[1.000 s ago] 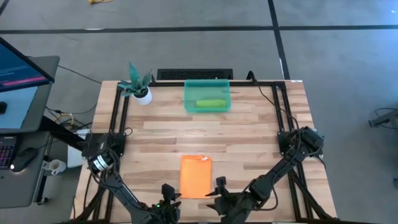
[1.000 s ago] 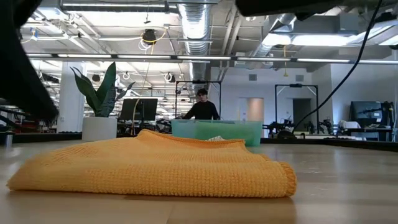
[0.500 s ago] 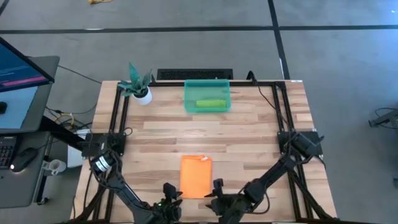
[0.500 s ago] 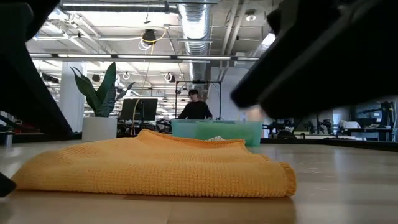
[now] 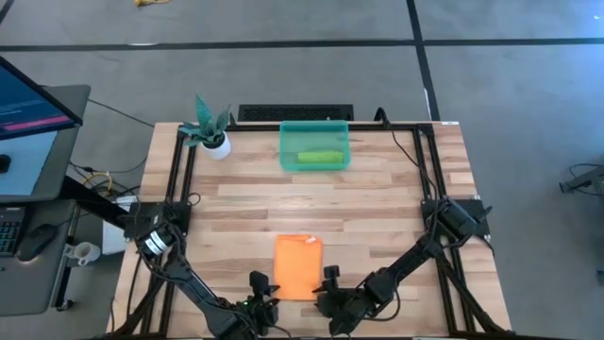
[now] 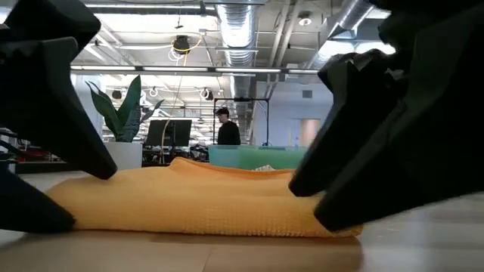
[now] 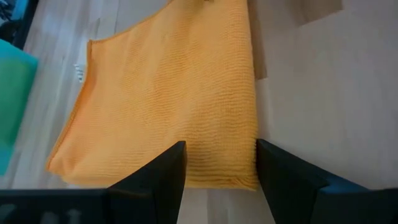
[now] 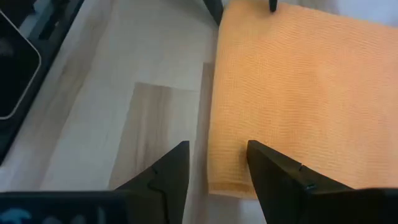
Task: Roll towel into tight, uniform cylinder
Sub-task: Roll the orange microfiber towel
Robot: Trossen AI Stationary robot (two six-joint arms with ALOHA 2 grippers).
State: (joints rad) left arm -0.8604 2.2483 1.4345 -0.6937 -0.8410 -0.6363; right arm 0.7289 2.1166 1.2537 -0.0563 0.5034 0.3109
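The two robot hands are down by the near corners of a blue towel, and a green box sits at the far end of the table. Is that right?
Almost. The towel is orange, not blue; the high view shows it plainly. The rest holds: the left hand and the right hand are at its near corners, and the green box sits at the far end of the table.

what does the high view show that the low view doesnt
Only the high view shows the whole wooden table, the towel as a flat folded rectangle, the left gripper and right gripper at its two near corners, and a monitor off to the side.

Only the low view shows the towel's thickness and its near folded edge, the room's ceiling ducts and a person far behind.

Both show the orange towel, the potted plant and the green bin beyond it, with both arms close to the towel.
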